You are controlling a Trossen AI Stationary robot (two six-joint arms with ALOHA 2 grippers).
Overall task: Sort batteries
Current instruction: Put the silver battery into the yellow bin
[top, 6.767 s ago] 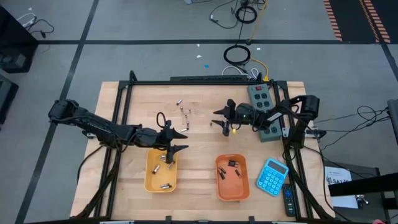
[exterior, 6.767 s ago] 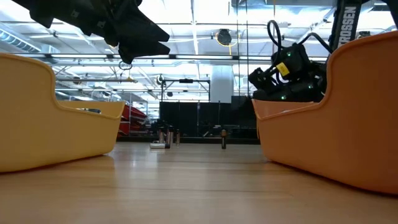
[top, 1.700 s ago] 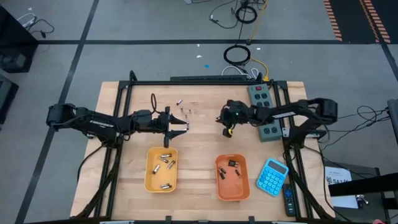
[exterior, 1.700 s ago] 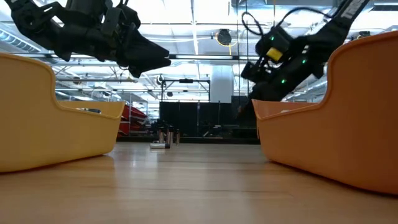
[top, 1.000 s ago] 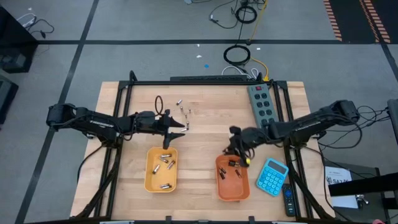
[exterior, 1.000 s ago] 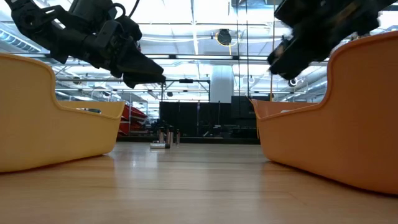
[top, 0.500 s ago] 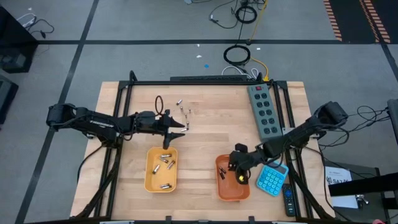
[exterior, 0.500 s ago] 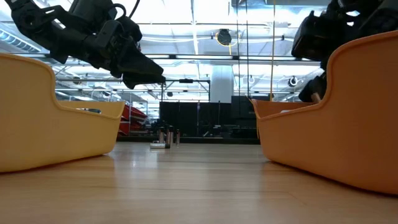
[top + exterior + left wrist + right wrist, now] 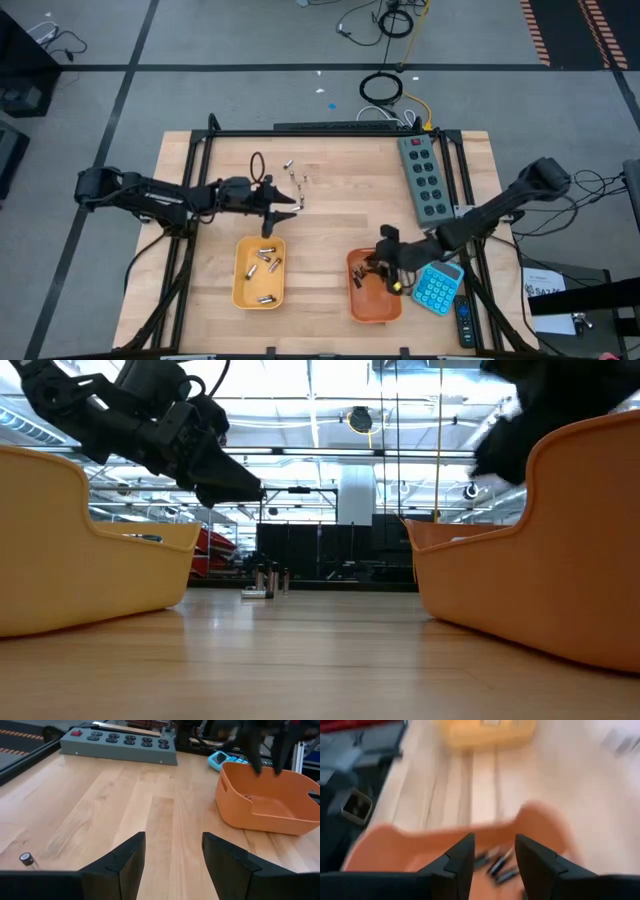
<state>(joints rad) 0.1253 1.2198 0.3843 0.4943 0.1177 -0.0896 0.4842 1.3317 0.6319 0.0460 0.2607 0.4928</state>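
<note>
Currently, the right gripper [image 9: 377,271] is positioned over the orange tray [image 9: 373,299], with its fingers [image 9: 457,862] spread apart and nothing held between them. Several small dark batteries [image 9: 496,863] are seen lying on the tray floor directly ahead of and between the parted fingertips in the right wrist view. The yellow tray [image 9: 486,731] is visible well beyond the fingers in that view. The blue calculator [image 9: 437,287] is located just beside the orange tray, on the side away from the yellow tray.

The left gripper [image 9: 286,204] is held above bare wood between the yellow tray [image 9: 259,292] and a loose group of batteries [image 9: 296,181] on the table. Its fingers [image 9: 126,862] are parted and empty. One loose battery [image 9: 26,859] is shown standing on the table just beside one finger in the left wrist view, apart from it. The orange tray [image 9: 263,800] and the grey power strip [image 9: 119,742] are seen well ahead of the fingertips.

Silvery-grey batteries [image 9: 262,267] are contained in the yellow tray, below and behind the left fingertips in the high view. In the low view, the loose batteries [image 9: 266,580] are seen on the table between the two tray walls, with the left gripper [image 9: 225,482] raised above them.
</note>
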